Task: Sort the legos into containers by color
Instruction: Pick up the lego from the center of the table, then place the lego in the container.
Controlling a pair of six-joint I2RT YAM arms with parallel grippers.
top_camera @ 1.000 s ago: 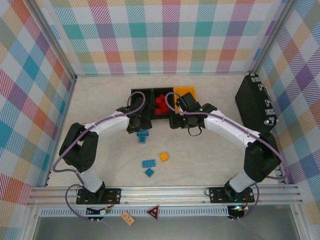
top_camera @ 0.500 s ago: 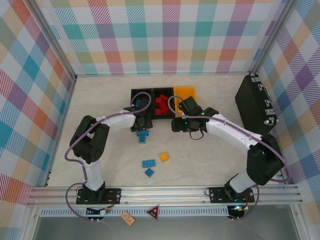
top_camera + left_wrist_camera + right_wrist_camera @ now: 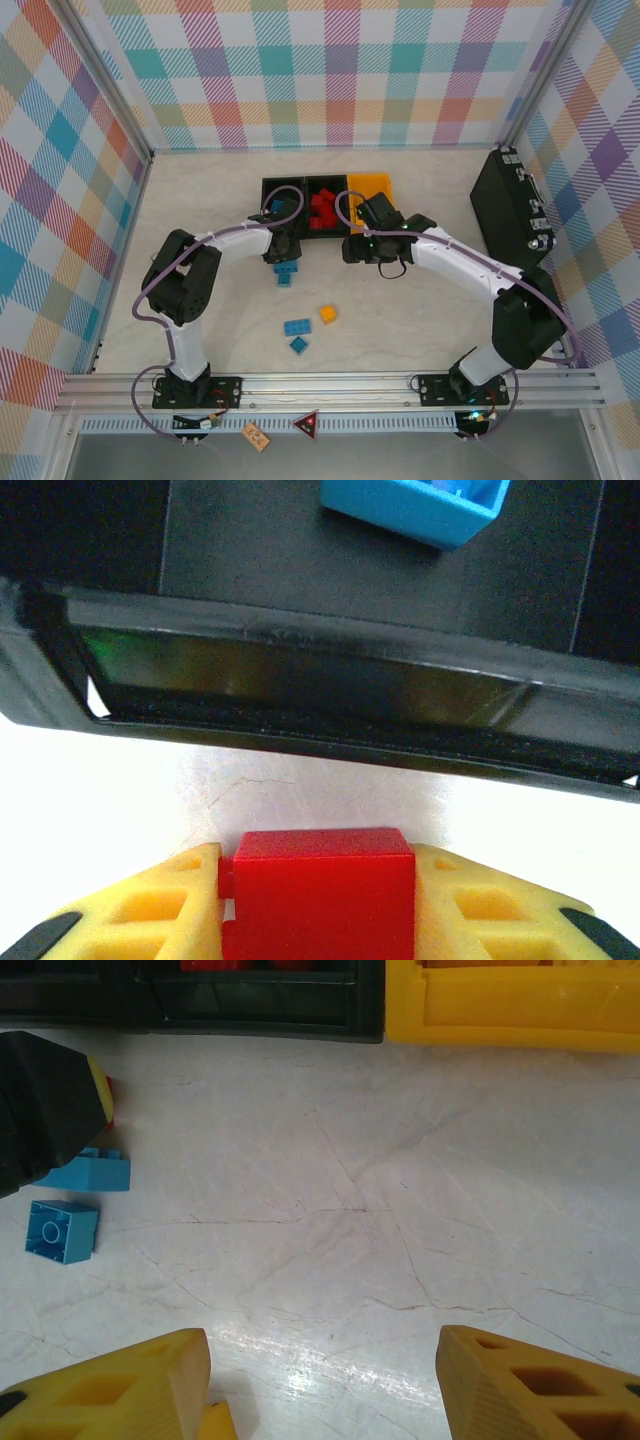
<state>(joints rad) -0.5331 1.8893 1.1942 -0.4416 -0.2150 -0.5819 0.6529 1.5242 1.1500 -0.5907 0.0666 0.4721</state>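
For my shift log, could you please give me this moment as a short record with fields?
left gripper: shut on a red brick, just short of the left black bin
right gripper: open, empty, above the bare table
left black bin contents: one blue brick visible
middle black bin: red bricks
yellow-orange bin: right end of the row, contents hard to tell
loose blue bricks: four on the table
orange brick: loose on the table
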